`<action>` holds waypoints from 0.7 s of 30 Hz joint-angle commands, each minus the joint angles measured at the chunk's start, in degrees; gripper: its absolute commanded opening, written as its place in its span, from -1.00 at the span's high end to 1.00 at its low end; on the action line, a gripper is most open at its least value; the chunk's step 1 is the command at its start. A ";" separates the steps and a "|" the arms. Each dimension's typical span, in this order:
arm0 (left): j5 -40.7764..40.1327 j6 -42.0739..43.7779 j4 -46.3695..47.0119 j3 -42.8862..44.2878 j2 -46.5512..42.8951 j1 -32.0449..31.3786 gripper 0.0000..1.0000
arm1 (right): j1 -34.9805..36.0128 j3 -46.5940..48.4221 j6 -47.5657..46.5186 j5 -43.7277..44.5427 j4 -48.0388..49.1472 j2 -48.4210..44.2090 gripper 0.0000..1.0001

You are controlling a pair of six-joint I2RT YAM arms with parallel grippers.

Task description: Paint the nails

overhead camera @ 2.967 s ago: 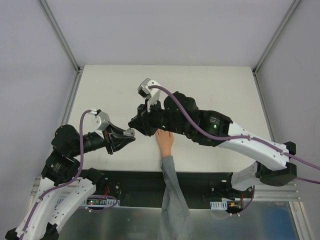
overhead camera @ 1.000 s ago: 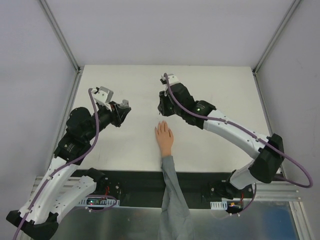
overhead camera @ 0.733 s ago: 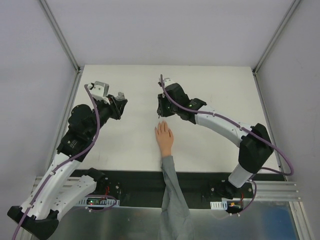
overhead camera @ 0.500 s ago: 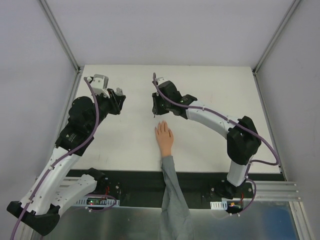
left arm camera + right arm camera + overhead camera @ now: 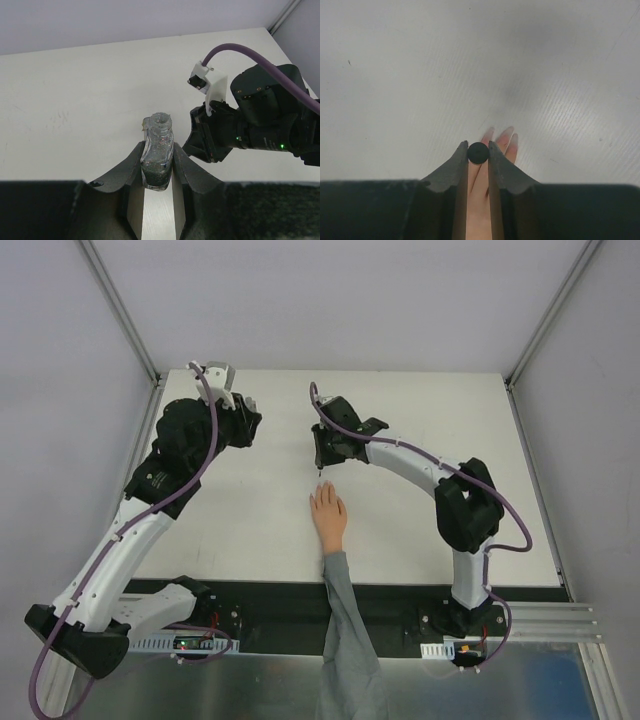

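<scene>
The peach mannequin hand (image 5: 328,516) lies flat on the white table, its grey sleeve (image 5: 346,630) running off the near edge. In the right wrist view its fingertips (image 5: 504,136) poke out beyond my jaws; the nails are too faint to pick out. My right gripper (image 5: 478,152) is shut on the round black brush cap (image 5: 478,153), hovering just beyond the fingertips (image 5: 320,456). My left gripper (image 5: 158,159) is shut on an uncapped glitter polish bottle (image 5: 157,156), held upright at the far left (image 5: 243,426).
The white tabletop (image 5: 420,530) is bounded by metal frame posts at the far corners (image 5: 156,378). A black strip (image 5: 270,605) runs along the near edge by the arm bases. In the left wrist view the right arm's wrist (image 5: 255,122) is close on the right.
The left gripper has carried the bottle farther toward the back left. The right arm has stretched out, its gripper moving well down and to the right, to just beyond the fingertips.
</scene>
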 commanded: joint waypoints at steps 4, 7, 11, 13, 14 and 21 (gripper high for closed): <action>1.50 1.74 1.77 3.36 1.74 -0.28 1.00 | 0.30 2.45 1.73 -3.45 -2.46 2.84 0.99; 1.50 1.74 1.85 3.71 1.74 -0.28 1.00 | 0.21 2.19 1.30 -2.58 -2.46 3.37 0.99; 2.71 1.82 1.85 3.88 1.92 -0.28 1.00 | -0.49 3.68 0.85 -3.54 -2.63 5.21 0.99; 2.73 1.82 1.85 3.97 2.01 -0.28 1.00 | -0.58 4.29 1.03 -4.33 -2.55 5.57 0.99; 2.90 1.82 1.85 4.06 2.01 -0.28 1.00 | -0.58 4.47 1.03 -4.42 -2.55 5.66 0.99; 3.17 1.82 1.77 4.06 2.10 -0.28 1.00 | -0.67 4.30 1.29 -4.07 -2.99 6.09 0.99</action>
